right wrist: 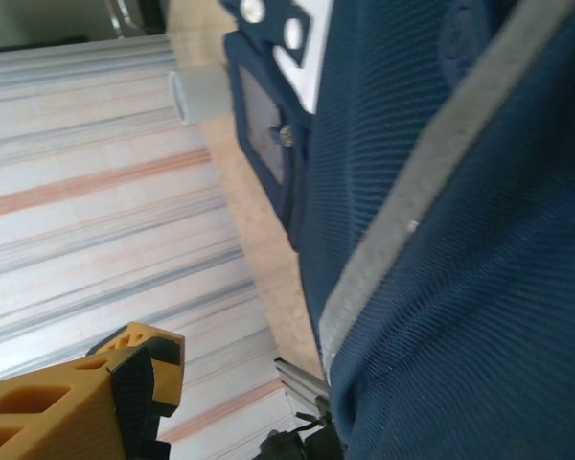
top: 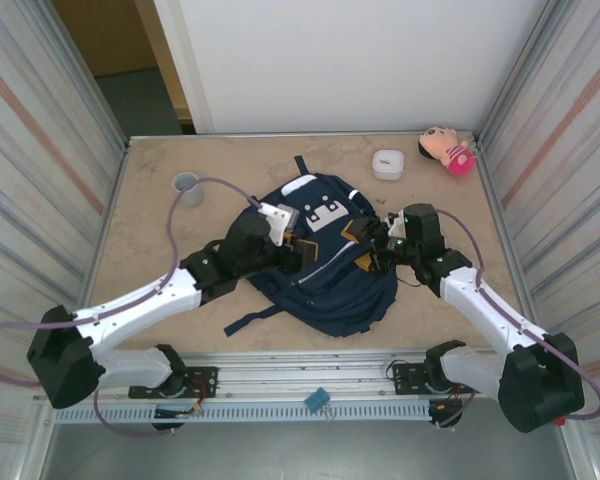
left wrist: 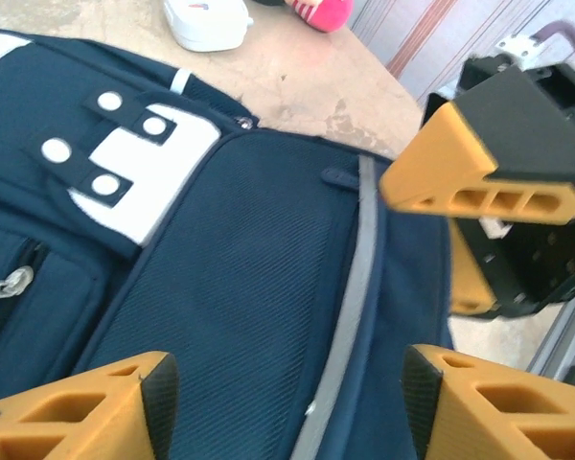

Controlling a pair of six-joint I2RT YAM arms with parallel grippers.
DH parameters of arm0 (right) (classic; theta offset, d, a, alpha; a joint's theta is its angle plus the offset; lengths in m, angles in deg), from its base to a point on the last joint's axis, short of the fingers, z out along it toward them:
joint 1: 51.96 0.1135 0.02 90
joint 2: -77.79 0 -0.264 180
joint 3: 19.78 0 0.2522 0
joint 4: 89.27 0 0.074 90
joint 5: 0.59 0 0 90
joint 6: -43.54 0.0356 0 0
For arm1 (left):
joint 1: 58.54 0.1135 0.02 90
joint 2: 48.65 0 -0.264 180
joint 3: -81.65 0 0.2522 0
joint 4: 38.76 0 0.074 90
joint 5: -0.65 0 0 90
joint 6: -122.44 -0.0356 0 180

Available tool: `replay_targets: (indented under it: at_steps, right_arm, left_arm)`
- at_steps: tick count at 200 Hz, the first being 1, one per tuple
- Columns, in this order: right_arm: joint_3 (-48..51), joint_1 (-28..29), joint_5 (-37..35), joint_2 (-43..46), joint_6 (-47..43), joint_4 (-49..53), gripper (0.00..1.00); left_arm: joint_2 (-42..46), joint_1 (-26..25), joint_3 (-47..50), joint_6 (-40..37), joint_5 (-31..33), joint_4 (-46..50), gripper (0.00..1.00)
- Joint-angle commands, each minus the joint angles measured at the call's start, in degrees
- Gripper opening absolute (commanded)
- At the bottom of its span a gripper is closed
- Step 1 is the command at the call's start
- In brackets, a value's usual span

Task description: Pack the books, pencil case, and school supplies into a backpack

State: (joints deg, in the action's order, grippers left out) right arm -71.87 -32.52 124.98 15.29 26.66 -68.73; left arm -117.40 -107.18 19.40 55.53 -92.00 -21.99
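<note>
Navy blue fabric is what we are looking at in the middle of the overhead view. A large navy blue fabric backpack [top: 330, 290] with white patches and thin pale zip lines is lying flat on the beige marbled counter [top: 240, 160]. It is sitting slightly right of centre, with its dark straps trailing toward the lower left.

The left gripper [top: 298, 252] is hanging over the left half of the backpack's front. In its own wrist view we are seeing its orange fingers [left wrist: 105, 412] standing wide apart at the bottom edge. Nothing is lying between them except the ribbed front panel below. A white patch [left wrist: 149, 177] crossed by dark tabs with round white snaps is showing at the upper left of that view, and a grey zip strip [left wrist: 355, 278] is running down the middle.

The right gripper [top: 362, 246] is hanging over the right half of the backpack, close to the left gripper and facing it. At the upper right of the left wrist view we are seeing its two orange fingers spread, with a gap between them and nothing pinched. We cannot tell whether either gripper is touching the fabric.

A small grey cup [top: 186, 185] is standing at the upper left of the counter, well apart from the backpack. A white rounded square box [top: 387, 163] is resting near the back edge at the upper right. A pink plush toy [top: 446, 150] is lying just beside it in the far right corner.
</note>
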Motion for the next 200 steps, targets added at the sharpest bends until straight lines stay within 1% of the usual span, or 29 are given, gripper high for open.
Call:
replay_targets:
  at_steps: [1, 22, 48, 61, 65, 75, 93, 112, 138, 157, 169, 176, 179, 200]
  right_arm:
    - [-1.8, -0.9, -0.8, 1.5, -5.4, 9.7, 0.76]
    - [0.1, -1.7, 0.0, 2.8, -5.5, 10.3, 0.76]
    - [1.1, -2.1, 0.5, 3.5, -5.5, 10.4, 0.74]
    - [1.0, -2.2, 0.8, 3.4, -5.5, 10.3, 0.73]
    - [0.8, -2.3, 0.8, 3.3, -7.5, 10.4, 0.73]
    - [0.5, -2.3, 0.9, 3.1, -7.9, 10.4, 0.73]
    - [0.2, -2.3, 1.2, 2.9, -8.2, 10.5, 0.73]
    - [0.0, -2.3, 1.3, 2.7, -8.4, 10.5, 0.73]
    - [-0.1, -2.3, 1.6, 2.6, -8.2, 10.0, 0.73]
    - [-0.4, -2.3, 2.8, 2.9, -7.1, 7.7, 0.69]
    - [-0.7, -2.3, 3.3, 3.2, -6.6, 5.8, 0.64]
    - [-1.2, -2.3, 3.6, 3.2, -6.6, 5.0, 0.62]
    - [-1.3, -2.3, 3.7, 3.2, -4.8, 4.8, 0.61]
    - [-2.9, -2.3, 4.0, 3.0, -4.4, 4.2, 0.58]
  left_arm:
    - [2.5, 2.1, 5.3, -5.3, -4.3, 0.7, 0.66]
    - [2.7, 3.3, 9.7, -6.0, -9.6, -1.5, 0.68]
    - [0.8, 3.4, 13.7, -8.8, -17.3, -5.1, 0.70]
    - [-0.1, 3.4, 15.4, -10.4, -19.0, -6.8, 0.70]
    - [-0.2, 3.4, 16.0, -10.8, -19.3, -7.5, 0.70]
    - [-0.3, 3.4, 17.4, -12.4, -19.9, -9.2, 0.70]
    - [0.4, 3.4, 19.4, -15.5, -19.6, -11.4, 0.70]
    - [0.8, 3.4, 20.4, -20.3, -16.3, -11.9, 0.69]
    - [-0.4, 2.5, 19.8, -29.3, -12.1, -10.2, 0.69]
    - [-2.2, 2.2, 18.5, -33.7, -11.3, -8.4, 0.69]
    - [-2.9, 2.1, 18.5, -35.4, -12.0, -8.4, 0.68]
    - [-3.0, 2.1, 18.6, -35.8, -12.2, -8.8, 0.66]
    - [-2.9, 2.0, 18.7, -35.8, -12.2, -8.9, 0.65]
    - [-1.4, 2.0, 19.9, -35.3, -12.3, -11.4, 0.50]
